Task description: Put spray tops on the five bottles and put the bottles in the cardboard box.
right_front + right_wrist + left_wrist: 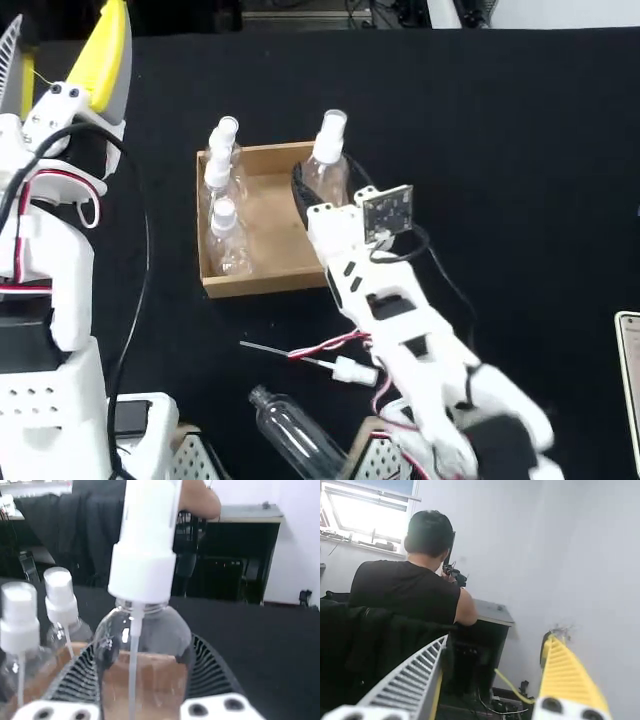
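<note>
The cardboard box (pixel 270 225) sits mid-table. Three clear bottles with white spray tops (pixel 222 205) stand along its left wall; two of them appear as bottles (pixel 35 625) in the right wrist view. My right gripper (pixel 322 195) (pixel 145 655) is shut on a fourth capped bottle (pixel 327 160) (pixel 142 645), held upright at the box's right wall. A loose spray top (pixel 352 371) with its tube lies on the table near the front. An uncapped bottle (pixel 295 430) lies beside it. My left gripper (pixel 65 35) (pixel 497 642) is raised at the far left, open and holding nothing.
The black table extends wide to the right of the box. A flat light object (pixel 630 375) sits at the right edge. Both arm bases and their red-and-white cables (pixel 325 347) crowd the front edge near the lying bottle.
</note>
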